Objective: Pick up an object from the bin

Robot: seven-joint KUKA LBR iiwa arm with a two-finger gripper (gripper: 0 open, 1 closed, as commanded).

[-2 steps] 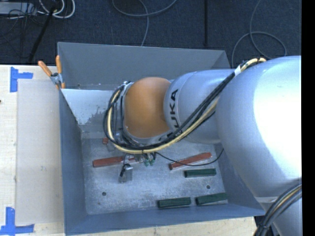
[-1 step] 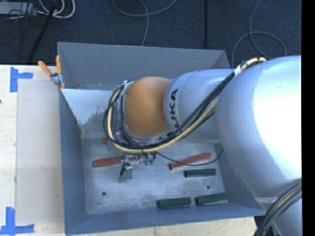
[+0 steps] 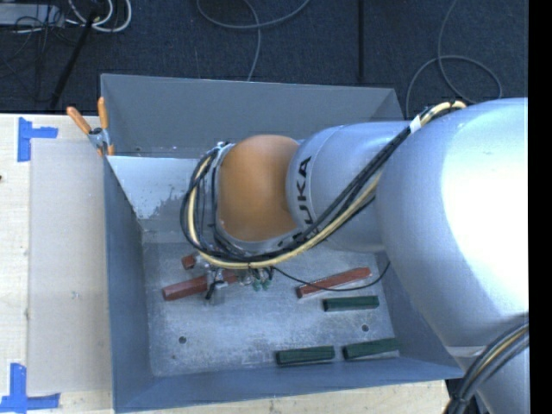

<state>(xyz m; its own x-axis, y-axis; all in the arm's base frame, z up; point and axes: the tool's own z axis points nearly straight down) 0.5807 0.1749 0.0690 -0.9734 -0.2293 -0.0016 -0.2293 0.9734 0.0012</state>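
1. A red-brown flat stick is lying on the bin floor, left of centre, slanting a little, with its right end running in beneath the jaws.
2. The jaws are hanging low over that right end, close to the floor. The wrist is hiding them, so whether they are released or clenched cannot be told.
3. A shorter red-brown piece is lying just to the far side of the stick.
4. A second red-brown stick is resting right of centre, with a dark green stick just on its near side.
5. Two more green sticks are lying end to end along the near wall.
6. The orange wrist cover, looped with cables, is reaching in from the right over the grey bin.
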